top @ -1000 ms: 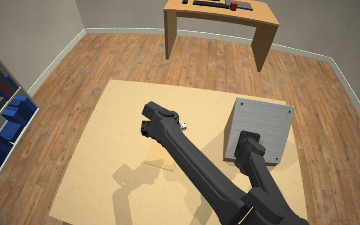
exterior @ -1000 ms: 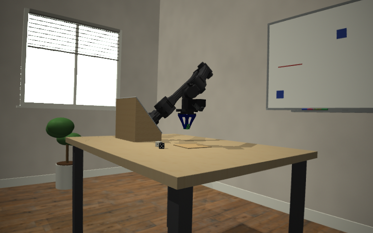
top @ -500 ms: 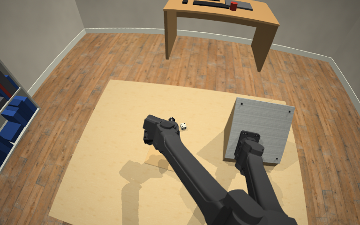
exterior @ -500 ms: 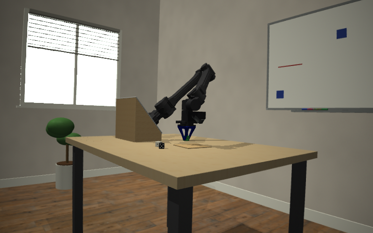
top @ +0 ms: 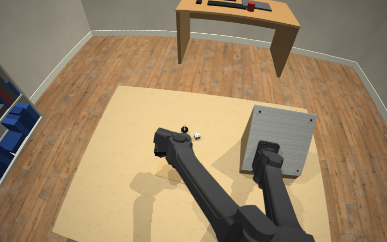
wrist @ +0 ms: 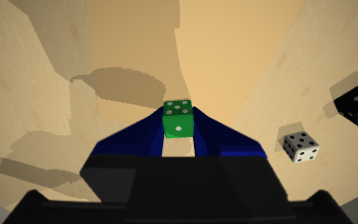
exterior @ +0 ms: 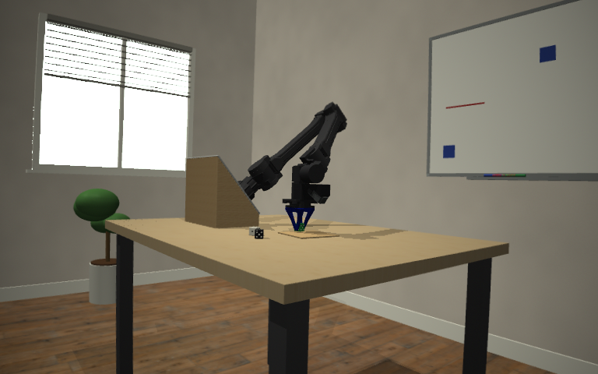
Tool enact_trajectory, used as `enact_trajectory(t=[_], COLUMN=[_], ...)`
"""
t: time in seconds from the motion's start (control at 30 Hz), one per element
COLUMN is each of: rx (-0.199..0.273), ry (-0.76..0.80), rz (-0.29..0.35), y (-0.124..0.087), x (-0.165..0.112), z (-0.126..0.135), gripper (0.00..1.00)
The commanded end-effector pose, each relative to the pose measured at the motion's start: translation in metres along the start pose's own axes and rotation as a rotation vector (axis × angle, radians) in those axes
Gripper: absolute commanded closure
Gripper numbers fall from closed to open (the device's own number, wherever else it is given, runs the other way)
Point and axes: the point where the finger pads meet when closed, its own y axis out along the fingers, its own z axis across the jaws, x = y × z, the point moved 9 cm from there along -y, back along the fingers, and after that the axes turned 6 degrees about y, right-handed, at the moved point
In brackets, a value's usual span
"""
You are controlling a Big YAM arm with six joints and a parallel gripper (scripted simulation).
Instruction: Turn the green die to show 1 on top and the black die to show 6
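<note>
My claw is clamped on the green die, low over the mat; white die & black die off to the side.

In the top view the arm hides the green die; the wrist view's edge cuts the black die.

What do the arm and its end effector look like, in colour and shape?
The arm is matte dark grey, built of blocky links with rounded joints; no cables or markings show. The end effector has a black body and two dark blue fingers that taper to narrow tips.
</note>
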Motion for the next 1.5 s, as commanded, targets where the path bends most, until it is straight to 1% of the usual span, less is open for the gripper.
enact_trajectory(t=[0.0, 1.07, 1.47], rx=[-0.003, -0.003, -0.004], ry=[0.001, 0.002, -0.008], rz=[-0.013, -0.013, -0.019], y=[-0.0013, -0.0013, -0.0033], x=[0.0063, 0.0064, 0.0128], z=[0.0015, 0.0015, 0.0020], gripper=[0.80, 0.80, 0.80])
